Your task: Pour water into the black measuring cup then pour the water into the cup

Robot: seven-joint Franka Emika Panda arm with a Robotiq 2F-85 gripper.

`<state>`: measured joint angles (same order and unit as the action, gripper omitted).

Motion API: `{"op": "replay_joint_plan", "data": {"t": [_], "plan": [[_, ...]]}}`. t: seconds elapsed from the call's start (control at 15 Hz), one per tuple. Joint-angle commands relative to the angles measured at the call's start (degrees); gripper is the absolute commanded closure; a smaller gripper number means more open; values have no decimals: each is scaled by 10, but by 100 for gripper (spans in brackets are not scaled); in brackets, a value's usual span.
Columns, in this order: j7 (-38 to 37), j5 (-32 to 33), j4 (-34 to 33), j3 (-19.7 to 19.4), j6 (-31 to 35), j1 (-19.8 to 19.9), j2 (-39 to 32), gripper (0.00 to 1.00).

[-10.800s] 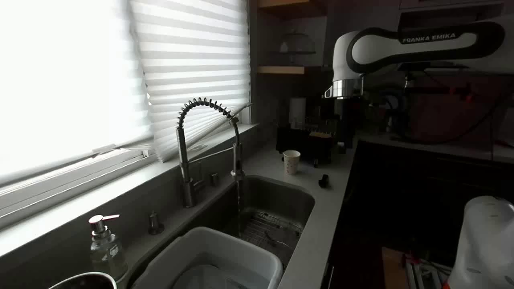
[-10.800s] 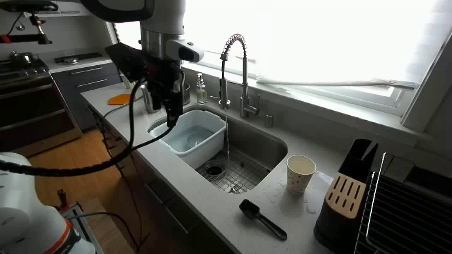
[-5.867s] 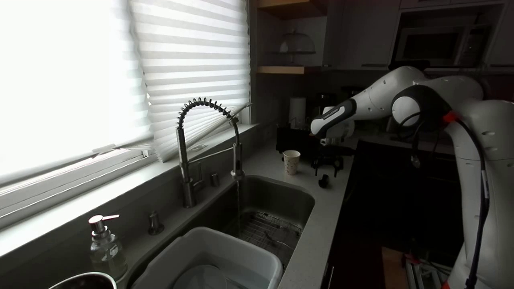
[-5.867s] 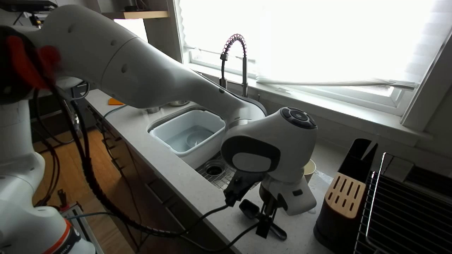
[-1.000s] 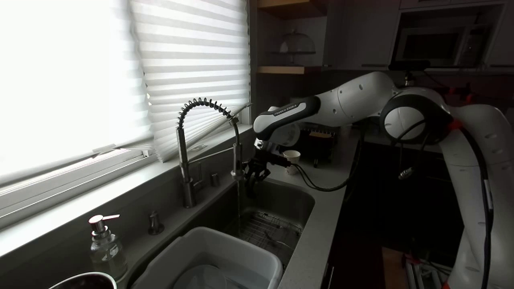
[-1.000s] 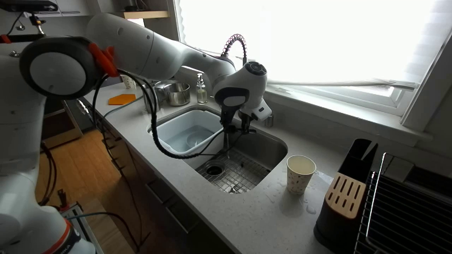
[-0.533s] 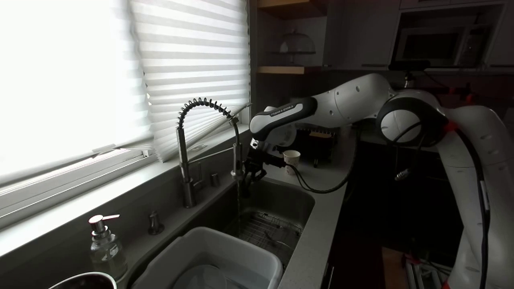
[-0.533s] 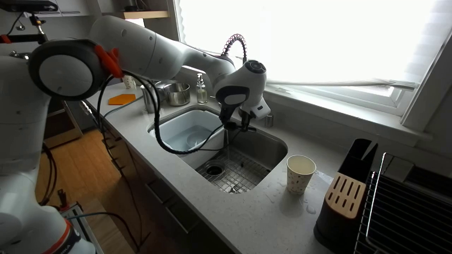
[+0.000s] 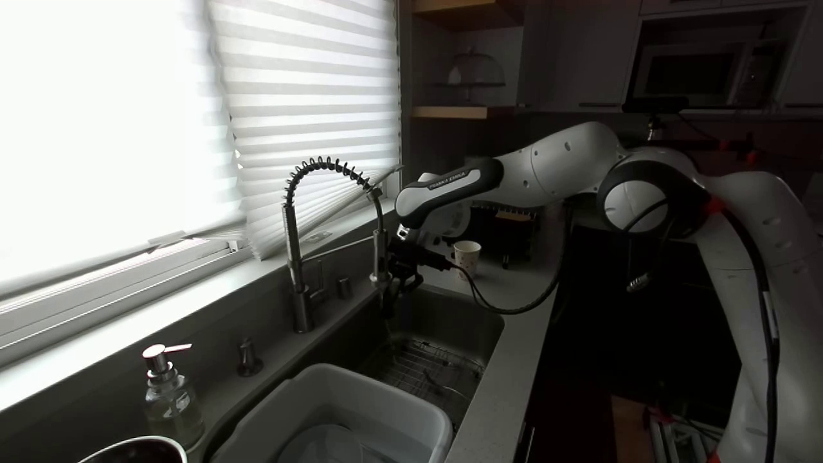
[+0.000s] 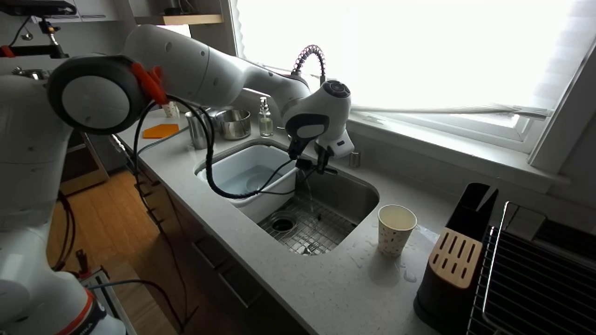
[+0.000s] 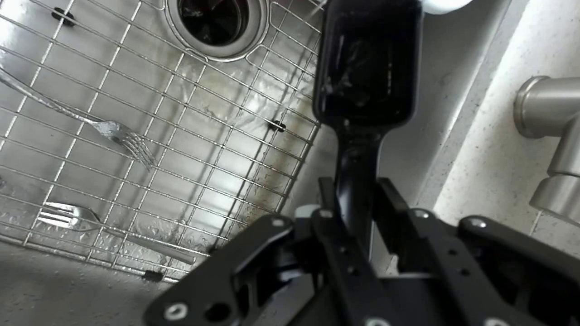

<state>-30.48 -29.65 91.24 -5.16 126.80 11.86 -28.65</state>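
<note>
My gripper (image 11: 355, 194) is shut on the handle of the black measuring cup (image 11: 367, 81), a scoop that points away from the jaws in the wrist view. Glints, perhaps water, show in its dark bowl. In an exterior view the gripper hangs over the sink close beside the head of the tap (image 9: 380, 257); the measuring cup is hard to make out there. A thin water stream (image 10: 310, 193) slants down into the sink below the gripper. The cup (image 10: 397, 230), pale paper with specks, stands upright on the counter by the sink, apart from the gripper.
A white tub (image 10: 260, 201) holding water fills one end of the sink. Two forks lie near the wire grid (image 11: 181, 136) beside the drain (image 11: 213, 22). A knife block (image 10: 454, 258) and a wire rack (image 10: 535, 279) stand beyond the cup. A soap bottle (image 9: 172, 405) stands behind the tub.
The measuring cup, earlier on the counter, is now in my gripper over the sink. Over the last second the gripper moved slightly closer to the tap, and the straight water stream now slants.
</note>
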Motion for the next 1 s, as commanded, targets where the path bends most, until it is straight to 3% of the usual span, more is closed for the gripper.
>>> {"op": "replay_joint_plan", "data": {"t": [0.0, 0.93], "plan": [[-43, 18, -18, -15, -26, -10, -15, 94], [-205, 95, -69, -35, -111, -27, -40, 94]]}}
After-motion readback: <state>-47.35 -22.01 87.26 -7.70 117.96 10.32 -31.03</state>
